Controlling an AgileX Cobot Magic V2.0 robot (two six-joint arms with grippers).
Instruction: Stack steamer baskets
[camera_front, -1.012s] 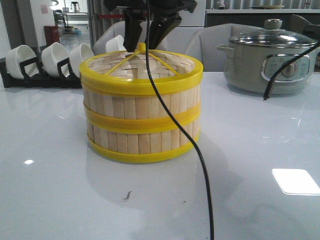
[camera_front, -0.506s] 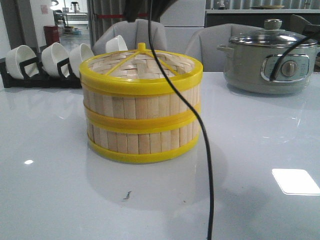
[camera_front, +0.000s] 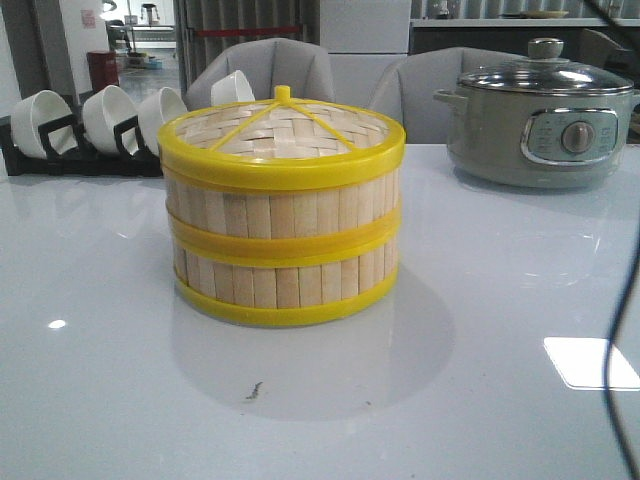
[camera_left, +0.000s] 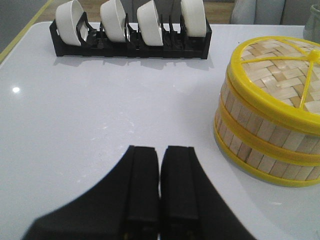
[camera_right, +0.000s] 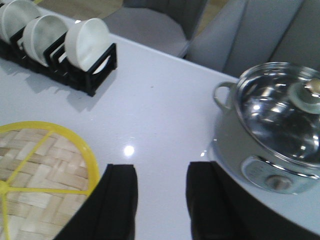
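You are looking at a kitchen or dining area set up like a showroom. A glossy white counter (camera_front: 520, 300) carries a black rack of white bowls (camera_front: 90, 125), an electric cooking pot (camera_front: 540, 125) with a glass lid and control dial, and stacked bamboo steamer baskets (camera_front: 285, 215). Grey upholstered chairs (camera_front: 270, 70) stand behind the counter, with cabinets and an open doorway beyond.

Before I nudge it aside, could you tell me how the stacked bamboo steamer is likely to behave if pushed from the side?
The steamer baskets look light, being thin bamboo slats, so they would probably slide easily on the glossy table. Being wider than tall, the stack seems unlikely to tip. A push high up might shift the upper tier or the woven lid, which appear merely set in place.
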